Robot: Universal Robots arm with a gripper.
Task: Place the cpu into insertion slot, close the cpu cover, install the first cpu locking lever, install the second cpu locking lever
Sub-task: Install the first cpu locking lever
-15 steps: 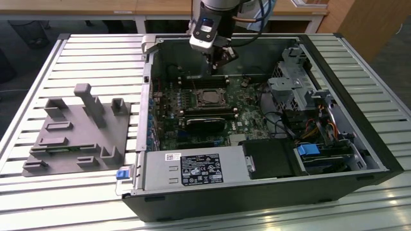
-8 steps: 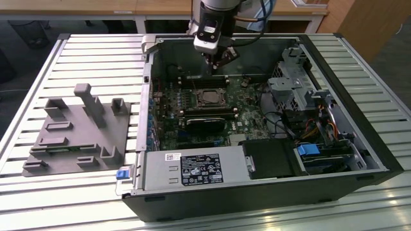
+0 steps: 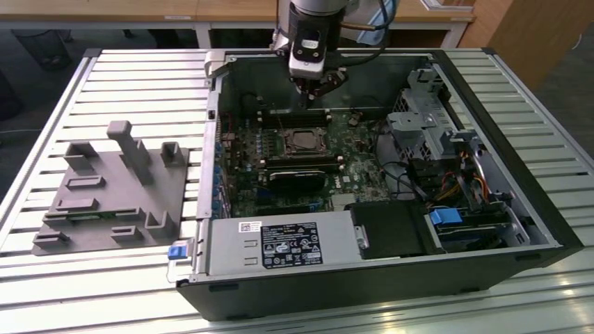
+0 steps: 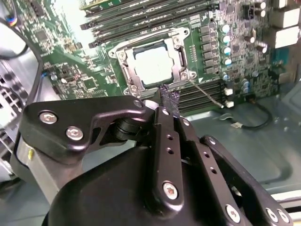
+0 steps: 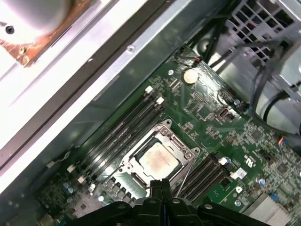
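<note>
The open computer case (image 3: 278, 285) holds a motherboard (image 3: 357, 163). The cpu (image 4: 153, 66) sits in the insertion slot (image 3: 300, 142) with the cpu cover (image 4: 127, 70) lying over it. The gripper (image 4: 169, 98), fingers pressed together, hangs near the slot, toward the case's far wall.

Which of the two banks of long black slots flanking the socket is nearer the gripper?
The bank between the gripper and the insertion slot in the exterior view, by the case wall; the other bank lies past the slot.
</note>
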